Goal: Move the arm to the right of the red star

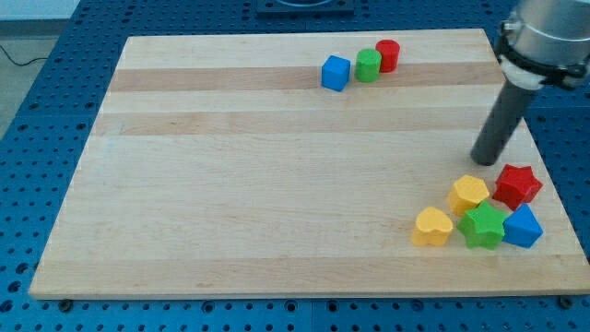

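The red star (517, 185) lies near the board's right edge, at the view's lower right. My tip (483, 160) rests on the board just above and to the left of the red star, a small gap apart. The dark rod rises from it toward the view's upper right. A yellow hexagon (469, 194) sits left of the star, touching it or nearly so. A green star (484, 226), a blue block (523, 227) and a yellow heart (432, 226) lie just below.
A blue cube (336, 72), a green cylinder (369, 65) and a red cylinder (388, 55) stand in a row near the board's top edge. The wooden board (230, 184) sits on a blue perforated table. The board's right edge runs close beside the red star.
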`<move>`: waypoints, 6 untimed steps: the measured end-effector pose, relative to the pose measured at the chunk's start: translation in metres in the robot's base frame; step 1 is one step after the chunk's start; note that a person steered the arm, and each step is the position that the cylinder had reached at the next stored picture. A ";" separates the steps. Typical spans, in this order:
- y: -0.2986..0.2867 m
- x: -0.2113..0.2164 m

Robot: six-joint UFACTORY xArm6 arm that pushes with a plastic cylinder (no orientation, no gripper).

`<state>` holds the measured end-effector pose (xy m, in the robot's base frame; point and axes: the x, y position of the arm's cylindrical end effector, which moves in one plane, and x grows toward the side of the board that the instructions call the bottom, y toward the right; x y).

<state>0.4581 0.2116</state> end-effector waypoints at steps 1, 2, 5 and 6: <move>-0.017 0.000; 0.012 -0.011; 0.121 0.041; 0.105 0.051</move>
